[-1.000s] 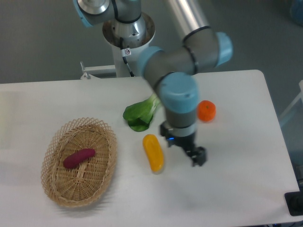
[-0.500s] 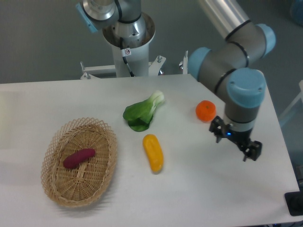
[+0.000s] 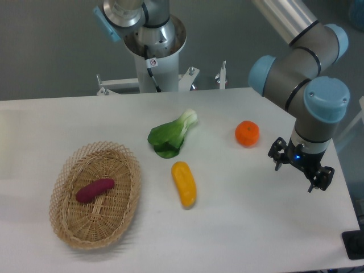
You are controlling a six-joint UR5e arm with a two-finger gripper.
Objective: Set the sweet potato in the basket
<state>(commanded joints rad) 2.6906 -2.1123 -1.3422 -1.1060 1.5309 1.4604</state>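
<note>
Lying inside the basket, the sweet potato rests on the woven floor, tilted with its right end slightly higher, across the basket's centre line. Basket sits at the left front of the white table. Gripper hangs above the table's right side, well apart from the basket, fingers spread with open space between them and nothing held. Arm's blue-capped wrist joint sits directly above it. Round orange fruit lies on the table up and to the left of the gripper, not touching it. Yellow oblong vegetable lies near the table's middle, between basket and gripper, long axis running roughly front to back. Leafy green bok choy lies just behind the yellow vegetable, stem end pointing toward the upper right.
</note>
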